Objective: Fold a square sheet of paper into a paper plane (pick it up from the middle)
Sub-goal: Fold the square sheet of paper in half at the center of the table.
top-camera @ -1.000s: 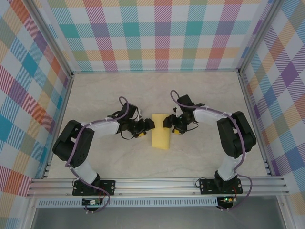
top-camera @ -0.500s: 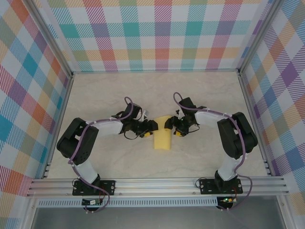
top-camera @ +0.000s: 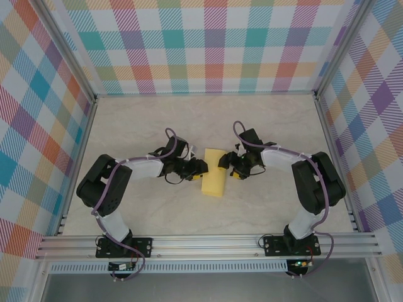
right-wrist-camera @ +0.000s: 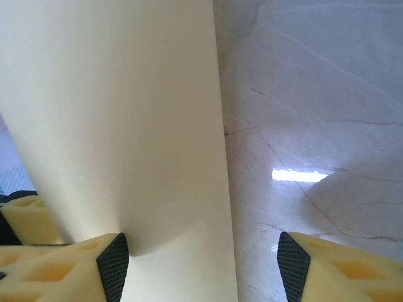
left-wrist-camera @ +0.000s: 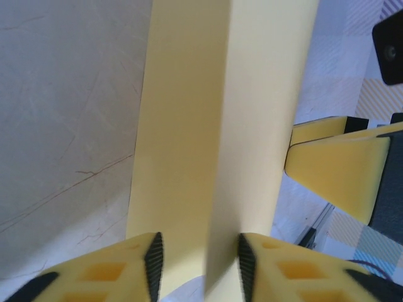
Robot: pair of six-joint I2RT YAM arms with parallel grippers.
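The yellow sheet of paper (top-camera: 213, 179) lies near the middle of the pale marbled tabletop (top-camera: 145, 126), showing from above as a narrow upright strip rather than a full square. It looks doubled along its length. The left wrist camera shows a long crease line running up the sheet (left-wrist-camera: 189, 126), with the part to one side of it standing a little proud of the other.

The left fingers (top-camera: 199, 167) meet the strip's left edge and the right fingers (top-camera: 223, 163) its right edge, both at the far half. The left fingers (left-wrist-camera: 101, 274) stand apart, with the creased paper passing through the gap, and they do not appear to be pinching it. The right fingers (right-wrist-camera: 340, 270) are spread wide, with the sheet's long edge (right-wrist-camera: 126, 126) running between them and bare tabletop (right-wrist-camera: 315, 94) beyond.

The work appears to be at the first lengthwise fold, early in the job, with no nose or wings formed. The next move likely calls for one set of fingers to pin the strip while the other presses the crease flat along its length. Thin paper could slide or spring open if both let go.
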